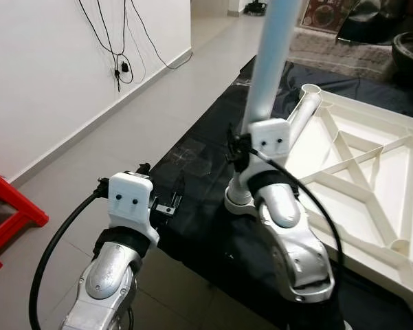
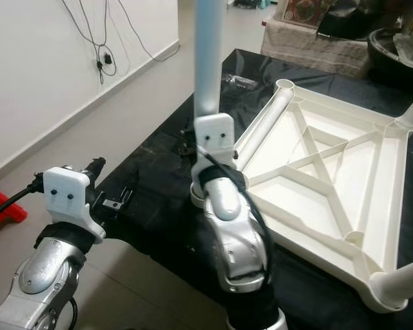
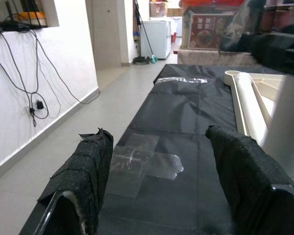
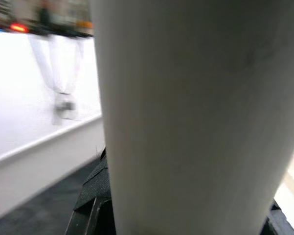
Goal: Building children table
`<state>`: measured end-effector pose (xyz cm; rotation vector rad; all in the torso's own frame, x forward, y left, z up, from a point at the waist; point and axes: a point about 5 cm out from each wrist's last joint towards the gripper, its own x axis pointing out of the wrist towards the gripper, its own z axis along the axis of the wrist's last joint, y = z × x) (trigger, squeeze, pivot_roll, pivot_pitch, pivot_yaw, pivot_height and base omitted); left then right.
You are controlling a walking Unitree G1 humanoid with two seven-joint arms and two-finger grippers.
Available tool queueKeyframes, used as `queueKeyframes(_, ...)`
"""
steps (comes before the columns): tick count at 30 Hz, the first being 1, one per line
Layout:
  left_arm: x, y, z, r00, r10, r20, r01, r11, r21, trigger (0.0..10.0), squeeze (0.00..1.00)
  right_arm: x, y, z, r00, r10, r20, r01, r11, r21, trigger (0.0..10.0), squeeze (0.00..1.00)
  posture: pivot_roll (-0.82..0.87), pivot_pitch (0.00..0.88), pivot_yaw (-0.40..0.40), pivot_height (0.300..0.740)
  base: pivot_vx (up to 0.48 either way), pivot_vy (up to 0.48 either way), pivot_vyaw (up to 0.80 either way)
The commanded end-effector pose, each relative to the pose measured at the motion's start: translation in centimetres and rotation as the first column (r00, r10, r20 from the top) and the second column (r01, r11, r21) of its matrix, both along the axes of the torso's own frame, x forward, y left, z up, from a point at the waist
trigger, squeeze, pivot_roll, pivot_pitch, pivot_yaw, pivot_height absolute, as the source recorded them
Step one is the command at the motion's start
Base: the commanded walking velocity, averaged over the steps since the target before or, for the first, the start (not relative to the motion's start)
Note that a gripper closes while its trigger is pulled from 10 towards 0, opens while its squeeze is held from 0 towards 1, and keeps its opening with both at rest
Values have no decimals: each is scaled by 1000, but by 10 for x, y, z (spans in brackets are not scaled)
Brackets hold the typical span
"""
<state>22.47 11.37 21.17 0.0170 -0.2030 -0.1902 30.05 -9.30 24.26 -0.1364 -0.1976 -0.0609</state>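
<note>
White plastic table leg [image 2: 208, 55] stood upright, clamped in the right tool [image 2: 205, 141], while the left tool [image 3: 161, 191] gaped wide beside it.

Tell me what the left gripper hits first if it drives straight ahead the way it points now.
Probably nothing close by: the open left gripper points level, well above the black sheet and the clear tape patch. The white table leg sits just off to one side.

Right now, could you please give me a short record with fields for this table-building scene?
Surface: black sheet laid on the floor
Tabletop: white tabletop lying upside down, ribs showing
Held part: white table leg standing upright at the tabletop's near-left corner
Right pincer: shut on the table leg
Left pincer: open, holding nothing, over the black sheet
Other leg: already fitted leg at the near-right corner
</note>
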Motion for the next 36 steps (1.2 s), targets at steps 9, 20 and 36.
queueKeyframes(9,1,1,-4,1000,5,-4,-5,1000,10,10000,0,13,-18,-24,975,-48,-218,87,981,172,10000,0,85,109,-25,740,0,0,0)
queueKeyframes(20,10,3,-5,1000,-2,-13,2,1000,1,10000,1000,4,16,51,897,389,209,-441,815,375,10000,0,84,81,-25,740,0,0,0)
queueKeyframes(36,51,-10,-35,965,-203,-168,234,953,192,10000,0,-3,36,45,761,608,228,-643,657,392,10000,0,78,20,-14,740,0,0,0)
